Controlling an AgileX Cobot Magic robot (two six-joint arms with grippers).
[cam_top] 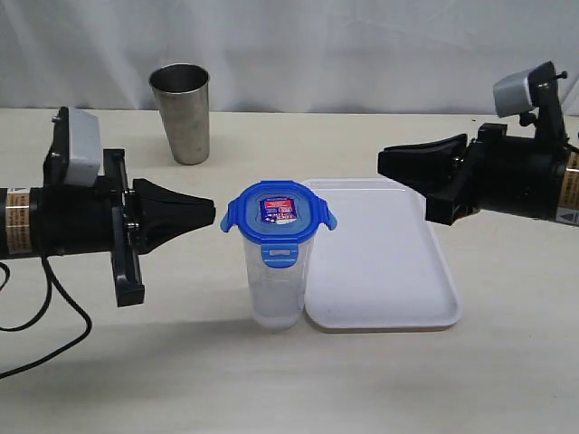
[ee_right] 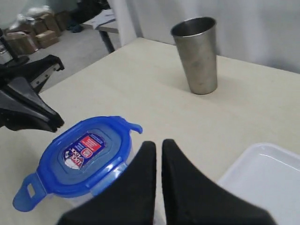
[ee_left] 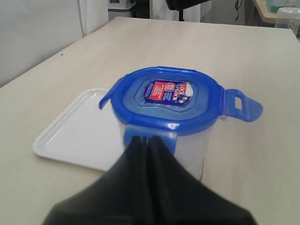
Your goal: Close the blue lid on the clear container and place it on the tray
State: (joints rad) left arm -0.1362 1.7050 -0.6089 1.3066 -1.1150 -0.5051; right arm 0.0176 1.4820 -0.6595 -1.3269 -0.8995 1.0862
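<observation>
The clear container stands upright on the table, just left of the white tray. The blue lid sits on top of it with its red-and-white sticker up. One flap sticks outward on the near side, while the side flaps slope down. My left gripper is shut, level with the lid, its tip just short of the lid's left edge. In the left wrist view that gripper points at a folded-down flap. My right gripper is shut and empty, hovering over the tray's far corner, apart from the lid.
A steel cup stands upright at the back left, well behind the container. The left arm's cable loops over the table at the front left. Both arms lie low over the table, either side of the container.
</observation>
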